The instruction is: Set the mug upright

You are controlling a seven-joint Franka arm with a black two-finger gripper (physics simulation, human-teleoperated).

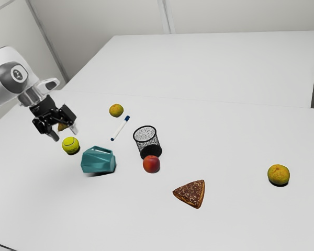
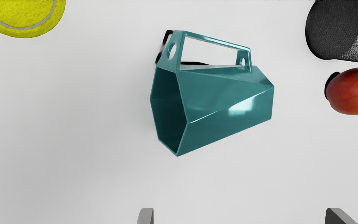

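Note:
The gripper (image 1: 64, 134) hangs above the table at the exterior view's left, higher than the teal mug (image 1: 98, 160) and apart from it. That mug lies on its side on the white surface. In the wrist view, the fingertips of the gripper (image 2: 239, 216) stand wide apart with nothing between them. The faceted mug (image 2: 225, 99) shows its dark opening there, with its angular handle on the side near the tennis ball and the mesh cup.
Around the mug are a tennis ball (image 1: 70, 145), a black mesh cup (image 1: 148, 142) and a red fruit (image 1: 152, 164). A marker (image 1: 120, 128), a yellow fruit (image 1: 116, 110), a brown wedge (image 1: 191, 193) and another yellow fruit (image 1: 278, 174) lie farther off on the table (image 1: 225, 141).

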